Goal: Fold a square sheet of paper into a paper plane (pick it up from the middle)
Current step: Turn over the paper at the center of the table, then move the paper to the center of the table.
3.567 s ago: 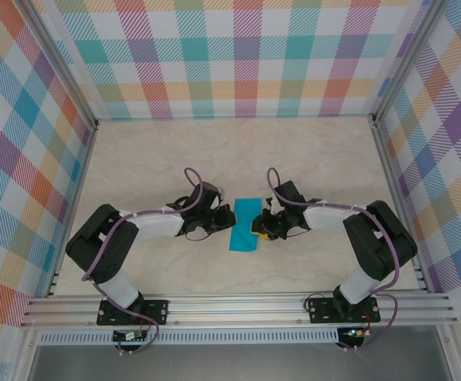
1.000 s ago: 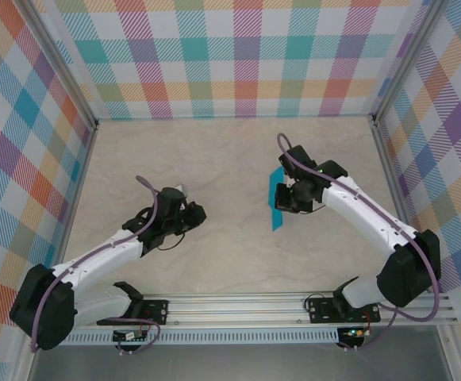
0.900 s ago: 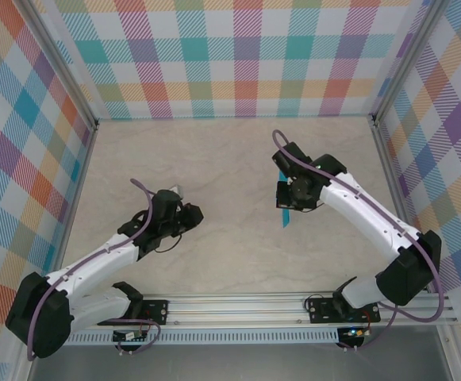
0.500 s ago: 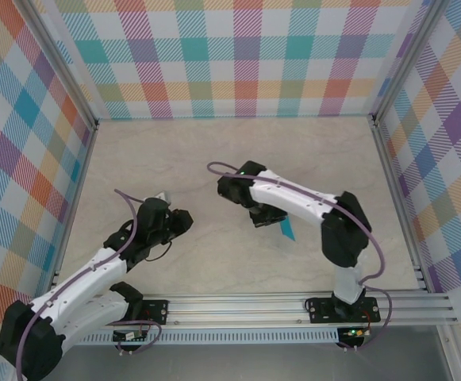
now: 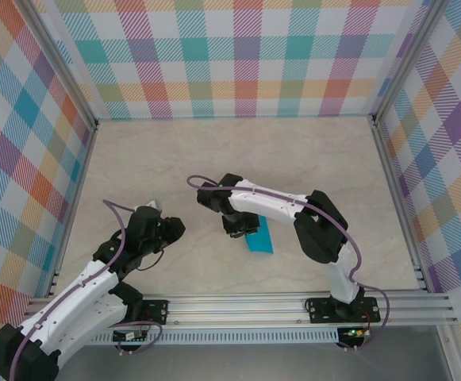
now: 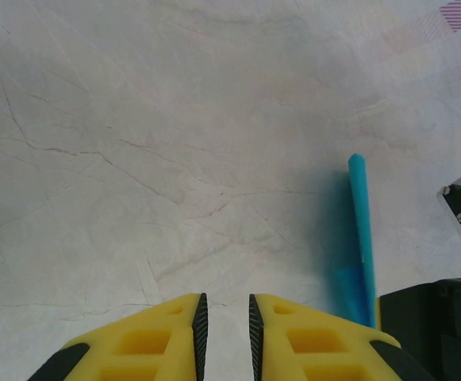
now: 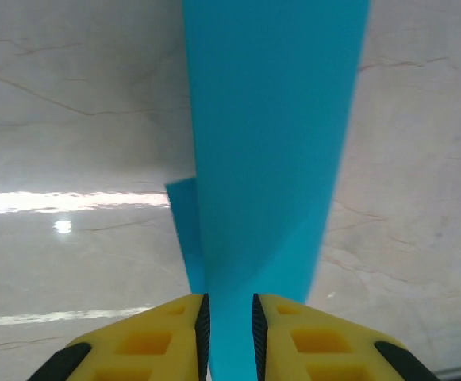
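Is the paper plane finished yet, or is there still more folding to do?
Not yet. Done: the blue paper is already folded long and narrow. In hand: it sits between the fingers of the right gripper; whether they pinch it, I cannot tell. The left gripper is slightly open, empty, off to the side. Left: more folding, then letting go, leaving the plane on the table.

Pale marble-look tabletop (image 5: pixel 174 159) with fine grey veins, pastel plaid far wall (image 5: pixel 238 55), matching plaid walls left (image 5: pixel 16 159) and right (image 5: pixel 452 159), slotted aluminium rail (image 5: pixel 238 305) along the near edge, aluminium corner posts (image 5: pixel 55 59)
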